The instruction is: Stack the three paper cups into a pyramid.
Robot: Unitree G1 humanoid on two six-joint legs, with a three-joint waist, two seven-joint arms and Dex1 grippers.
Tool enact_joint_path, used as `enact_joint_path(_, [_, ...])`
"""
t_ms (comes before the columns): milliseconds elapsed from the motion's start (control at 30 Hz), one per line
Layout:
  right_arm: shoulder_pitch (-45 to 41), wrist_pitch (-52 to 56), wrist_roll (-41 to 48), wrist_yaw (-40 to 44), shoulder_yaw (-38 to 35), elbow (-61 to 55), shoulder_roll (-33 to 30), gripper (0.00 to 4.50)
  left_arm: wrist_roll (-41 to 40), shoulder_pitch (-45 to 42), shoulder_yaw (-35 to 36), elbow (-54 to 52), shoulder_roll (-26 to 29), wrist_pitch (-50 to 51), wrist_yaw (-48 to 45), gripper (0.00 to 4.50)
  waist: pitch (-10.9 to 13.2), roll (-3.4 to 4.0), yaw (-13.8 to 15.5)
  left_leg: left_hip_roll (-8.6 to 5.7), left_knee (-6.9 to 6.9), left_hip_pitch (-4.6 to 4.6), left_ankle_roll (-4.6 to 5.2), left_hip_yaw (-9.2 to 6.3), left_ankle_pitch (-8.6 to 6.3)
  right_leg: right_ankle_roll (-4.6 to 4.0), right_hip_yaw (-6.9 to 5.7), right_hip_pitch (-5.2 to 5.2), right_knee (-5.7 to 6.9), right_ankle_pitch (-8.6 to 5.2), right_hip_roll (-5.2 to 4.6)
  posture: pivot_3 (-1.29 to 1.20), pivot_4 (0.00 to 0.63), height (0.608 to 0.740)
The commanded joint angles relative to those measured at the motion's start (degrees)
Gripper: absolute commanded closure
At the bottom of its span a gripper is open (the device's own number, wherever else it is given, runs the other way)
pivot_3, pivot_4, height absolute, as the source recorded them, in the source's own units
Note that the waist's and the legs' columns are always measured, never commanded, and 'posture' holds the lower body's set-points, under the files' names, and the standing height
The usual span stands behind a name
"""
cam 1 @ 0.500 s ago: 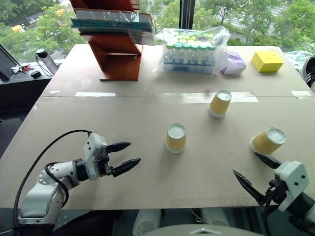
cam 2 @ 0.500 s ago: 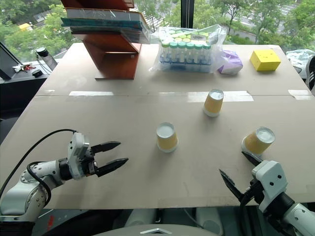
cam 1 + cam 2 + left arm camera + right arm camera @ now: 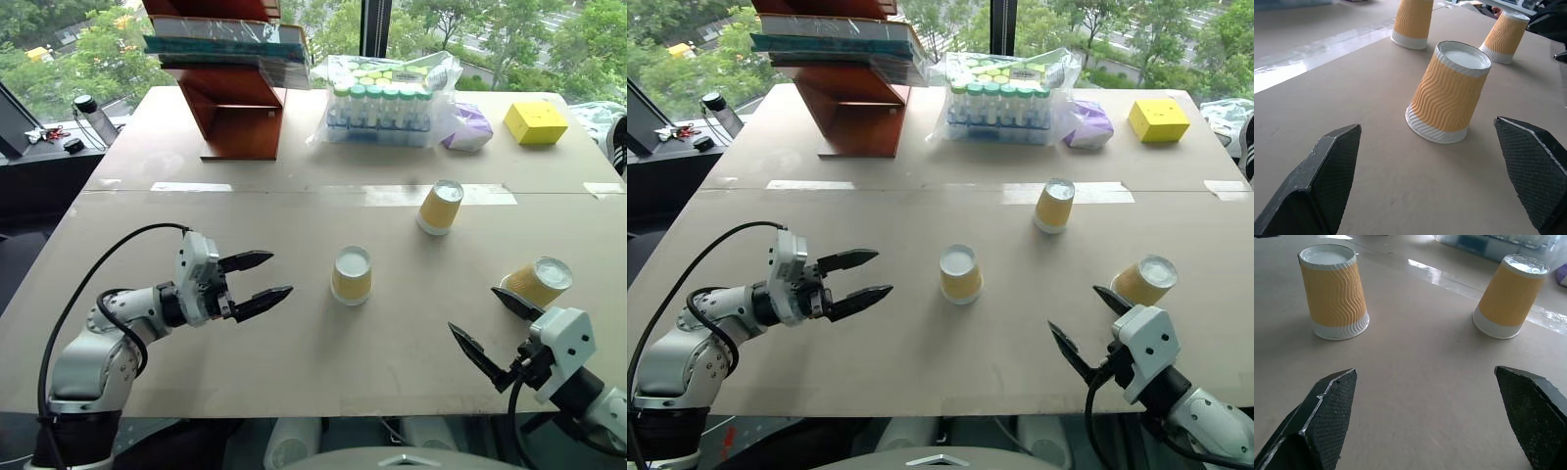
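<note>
Three yellow paper cups stand upside down and apart on the tan table. The middle cup point(image 3: 351, 275) is near the centre, another cup point(image 3: 440, 207) stands further back to the right, and a third cup point(image 3: 535, 282) is at the right. My left gripper point(image 3: 279, 276) is open, level with the middle cup point(image 3: 1447, 93) and a short way to its left, pointing at it. My right gripper point(image 3: 473, 311) is open near the front right, just in front and left of the right-hand cup. Its wrist view shows the middle cup point(image 3: 1334, 291) and the back cup point(image 3: 1511, 296) ahead.
A red-brown wooden rack point(image 3: 233, 98) holding books stands at the back left. A clear bag of capped tubes point(image 3: 382, 103), a purple pouch point(image 3: 467, 129) and a yellow box point(image 3: 533, 121) line the back. A strip of tape point(image 3: 392, 194) crosses the table.
My left gripper has moved toward the middle cup, closing some of the gap. My right gripper has shifted slightly inward. The cups have not moved.
</note>
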Motion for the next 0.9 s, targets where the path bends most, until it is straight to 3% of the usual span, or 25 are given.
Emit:
enact_joint_path(33, [1.93, -3.21, 2.42, 2.99, -0.11, -3.12, -0.72, 0.05, 0.46, -3.40, -2.84, -2.63, 1.12, -0.30, -1.91, 0.00, 0.00, 0.00, 0.19, 0.00, 0.00, 0.00, 0.00, -0.01, 0.00, 0.00, -0.01, 0.00, 0.00, 0.00, 0.00, 0.00, 0.150, 0.740])
enact_joint_path(467, [7.22, -6.66, -0.31, 1.87, 3.25, -7.21, -0.15, 0.05, 6.50, -15.78, -14.63, 4.81, -2.34, -2.35, -4.68, 0.00, 0.00, -0.01, -0.26, -0.05, 0.01, 0.02, 0.00, 0.00, 0.00, 0.04, 0.03, 0.02, -0.02, 0.01, 0.12, 0.00, 0.150, 0.740])
enact_joint_path(900, [9.11, -7.59, -2.23, -1.39, 5.06, -8.39, 1.21, 0.05, 15.62, -22.61, -21.56, 18.10, -12.06, -10.98, -3.61, 0.00, -0.02, -0.02, -0.03, -0.17, 0.04, 0.00, 0.01, -0.03, 0.01, 0.08, 0.01, 0.03, -0.01, 0.04, 0.12, 0.00, 0.150, 0.740])
